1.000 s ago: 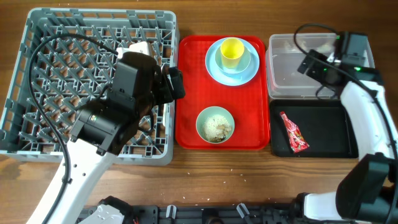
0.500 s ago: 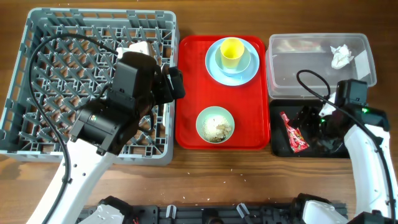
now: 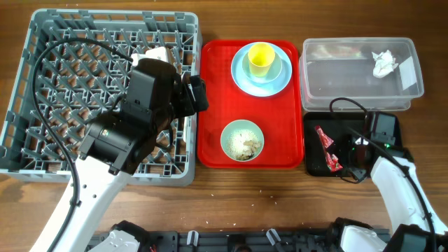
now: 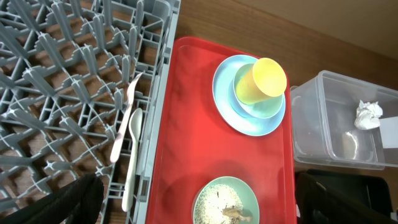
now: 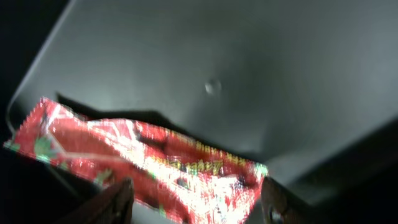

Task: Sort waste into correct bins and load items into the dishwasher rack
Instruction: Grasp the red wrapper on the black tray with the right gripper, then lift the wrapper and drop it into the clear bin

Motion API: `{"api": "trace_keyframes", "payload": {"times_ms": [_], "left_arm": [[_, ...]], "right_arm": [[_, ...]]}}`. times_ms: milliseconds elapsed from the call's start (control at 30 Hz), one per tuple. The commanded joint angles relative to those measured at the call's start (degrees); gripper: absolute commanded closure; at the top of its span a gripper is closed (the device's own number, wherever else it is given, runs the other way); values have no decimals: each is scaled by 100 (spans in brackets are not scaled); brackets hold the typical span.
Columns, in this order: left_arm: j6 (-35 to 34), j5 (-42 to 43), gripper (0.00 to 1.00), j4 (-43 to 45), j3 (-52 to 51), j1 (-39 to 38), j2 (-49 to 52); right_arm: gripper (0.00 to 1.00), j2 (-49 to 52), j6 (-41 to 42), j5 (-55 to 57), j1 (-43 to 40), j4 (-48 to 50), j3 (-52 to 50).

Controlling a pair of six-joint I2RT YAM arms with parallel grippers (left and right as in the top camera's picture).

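Observation:
My right gripper [image 5: 198, 202] is open, low over the black tray [image 3: 381, 164], its jaws on either side of the red wrapper's [image 5: 143, 155] end; the wrapper [image 3: 329, 148] lies at the tray's left. The crumpled napkin [image 3: 383, 63] lies in the clear tub [image 3: 336, 77]. My left gripper [image 4: 205, 208] is open and empty, above the seam between the grey rack [image 3: 70, 42] and the red serving tray. The white fork [image 4: 124, 115] and spoon [image 4: 132, 155] lie in the rack by its right wall. The yellow cup [image 3: 260, 59] stands on the blue plate [image 3: 241, 75]. The green bowl [image 3: 242, 140] holds rice scraps.
The red serving tray [image 3: 213, 105] sits between the rack and the bins. The left arm's black body [image 3: 133, 119] covers the rack's right half. The right arm's cable [image 3: 346, 105] loops over the tub's front edge. Bare wood table runs along the front.
My right arm has swung from over the clear tub down to the black tray, by the wrapper. The napkin now lies in the tub. The left arm has not moved.

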Motion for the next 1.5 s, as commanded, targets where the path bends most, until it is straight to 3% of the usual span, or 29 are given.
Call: {"api": "trace_keyframes", "payload": {"times_ms": [0,167,233,300,367,500,600,633,667,700,733,767,867,1000,1033,1067,1100,1167,1367,1467], "left_arm": [[11,33,0,15,57,24,-15],[11,33,0,15,59,24,-15],[11,33,0,15,59,24,-15],[11,33,0,15,59,24,-15],[11,33,0,15,57,24,-15],[11,33,0,15,57,24,-15],[11,33,0,15,59,24,-15],[11,33,0,15,57,24,-15],[11,33,0,15,57,24,-15],[11,33,0,15,59,24,-15],[11,33,0,15,57,24,-15],[11,33,0,15,57,24,-15],[11,33,0,15,59,24,-15],[11,33,0,15,59,24,-15],[11,33,0,15,57,24,-15],[11,33,0,15,59,24,-15],[11,33,0,15,57,24,-15],[11,33,0,15,57,24,-15],[11,33,0,15,57,24,-15],[11,33,0,15,59,24,-15]], "right_arm": [[32,4,20,153,15,234,-225],[38,435,17,238,13,518,-225],[48,658,17,212,13,640,-225],[95,673,0,155,13,575,-188],[96,509,-17,-247,13,52,319],[96,-35,-507,-1102,13,-1311,2492],[96,-245,-671,-1084,13,-1484,3036],[95,-201,-1285,-1104,15,-1692,3010],[72,-107,-2164,-1106,31,-1969,2885],[54,-9,-2538,-1108,31,-2046,2612],[44,76,-2612,-1126,31,-2004,2374],[27,199,-2590,-1281,31,-1845,2004],[23,811,-2339,-1294,31,-820,835],[13,1604,-2404,-573,31,116,540],[15,1740,-2402,-354,31,254,540],[22,1823,-2433,-319,28,319,540],[39,1860,-2524,-321,28,317,540],[96,1823,-2535,-341,24,-9,671],[96,1080,-2533,-695,24,-2020,2400],[96,352,-2210,-802,24,-1676,3032]]}}
